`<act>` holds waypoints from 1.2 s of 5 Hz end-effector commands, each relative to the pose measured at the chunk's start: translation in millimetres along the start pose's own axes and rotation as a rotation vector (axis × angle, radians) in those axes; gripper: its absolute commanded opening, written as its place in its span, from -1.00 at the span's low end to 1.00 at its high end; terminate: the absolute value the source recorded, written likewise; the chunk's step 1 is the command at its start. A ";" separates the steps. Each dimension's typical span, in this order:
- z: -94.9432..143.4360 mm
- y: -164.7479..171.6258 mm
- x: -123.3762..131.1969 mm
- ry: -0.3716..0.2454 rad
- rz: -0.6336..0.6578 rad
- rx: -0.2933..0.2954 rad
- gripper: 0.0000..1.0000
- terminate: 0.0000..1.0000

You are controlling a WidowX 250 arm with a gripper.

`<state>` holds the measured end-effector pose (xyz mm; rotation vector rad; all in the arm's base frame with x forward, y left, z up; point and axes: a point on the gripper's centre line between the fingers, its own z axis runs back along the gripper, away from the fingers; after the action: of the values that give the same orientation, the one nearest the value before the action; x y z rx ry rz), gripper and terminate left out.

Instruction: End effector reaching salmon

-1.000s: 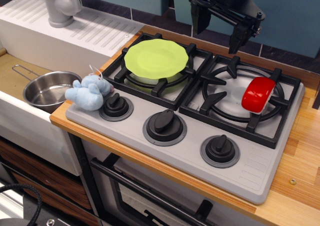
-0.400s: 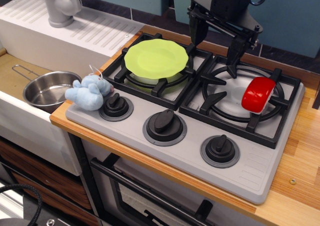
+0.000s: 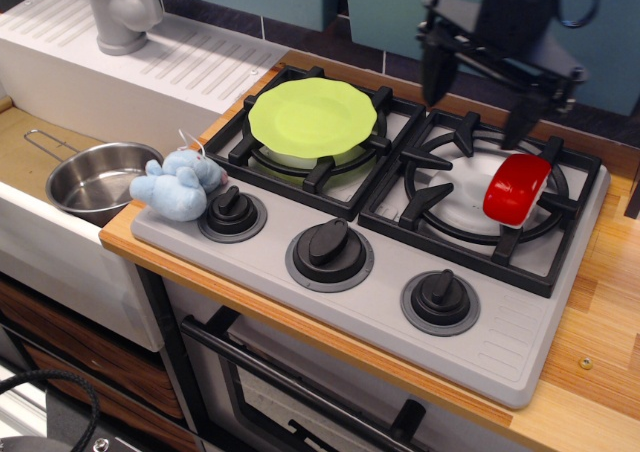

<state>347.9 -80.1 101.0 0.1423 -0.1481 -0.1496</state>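
- Salmon lies tilted on the right burner grate of the stove.
- End effector hangs above that grate's rear, fingers spread wide and empty, right finger just behind the salmon.
- Green plate sits on the burner left of the grate.

Lime-green plate on left burner; blue plush toy beside steel pot.

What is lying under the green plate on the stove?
The green plate rests on the black grate of the left burner. Below its front edge a pale part of the burner shows. The burner's centre is covered by the plate and cannot be seen.
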 end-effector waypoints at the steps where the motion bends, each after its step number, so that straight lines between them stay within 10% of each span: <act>1: 28.7 -28.3 26.4 -0.058 0.062 0.006 1.00 -1.00; 6: 8.2 -41.9 12.2 -0.098 0.032 0.037 1.00 -1.00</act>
<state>345.5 -122.4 75.2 0.1982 -0.1702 -0.1317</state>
